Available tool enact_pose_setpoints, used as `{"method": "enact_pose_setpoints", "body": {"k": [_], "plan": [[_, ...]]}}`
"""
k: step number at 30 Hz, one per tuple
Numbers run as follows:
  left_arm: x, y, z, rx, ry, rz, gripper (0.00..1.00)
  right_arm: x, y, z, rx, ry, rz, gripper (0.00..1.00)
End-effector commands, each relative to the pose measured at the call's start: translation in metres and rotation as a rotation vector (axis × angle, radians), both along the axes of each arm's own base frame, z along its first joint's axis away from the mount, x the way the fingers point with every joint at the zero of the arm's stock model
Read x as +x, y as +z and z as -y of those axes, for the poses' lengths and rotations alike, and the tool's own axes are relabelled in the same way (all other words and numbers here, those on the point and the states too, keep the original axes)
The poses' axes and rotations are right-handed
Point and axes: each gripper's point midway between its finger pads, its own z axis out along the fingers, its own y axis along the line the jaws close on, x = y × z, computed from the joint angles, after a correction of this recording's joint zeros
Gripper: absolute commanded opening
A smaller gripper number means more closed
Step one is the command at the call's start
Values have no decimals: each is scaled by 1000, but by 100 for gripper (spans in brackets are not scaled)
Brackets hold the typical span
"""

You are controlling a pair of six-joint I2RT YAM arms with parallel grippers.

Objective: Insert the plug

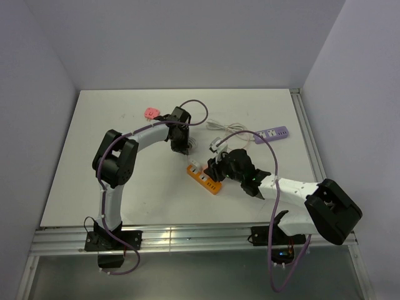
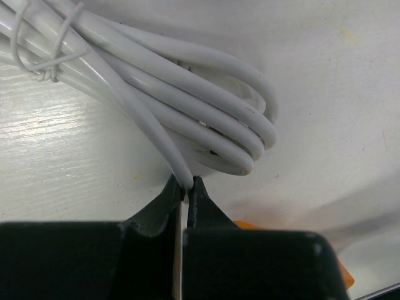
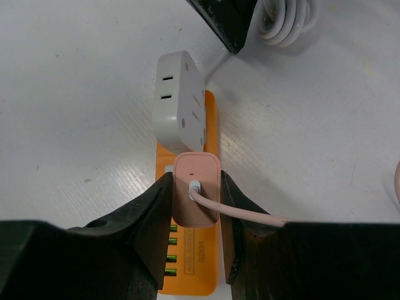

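The pink plug stands upright against the face of the orange power strip, right beside a white adapter that sits in the strip. My right gripper is shut on the plug's two sides, and the plug's pink cord trails off to the right. Whether its pins are fully in is hidden. In the top view the right gripper is over the strip. My left gripper is shut on one strand of a coiled white cable just behind the strip.
A purple power strip lies at the back right with a loose white cord beside it. A small pink object rests at the back, left of the left gripper. The table's raised rail runs down the right.
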Motion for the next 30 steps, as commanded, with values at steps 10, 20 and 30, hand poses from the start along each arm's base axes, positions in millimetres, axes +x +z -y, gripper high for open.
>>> {"method": "enact_pose_setpoints", "body": {"k": [10,20,30], "plan": [[8,13,8,-39,-17,33,0,0,1,-10,-102,57,24,0],[4,11,7,-40,-19,25,0,-16,-31,-16,-134,-9,-91,0],[-3,11,7,-52,-16,18,0,-42,-81,-15,-256,-75,-105,0]]}}
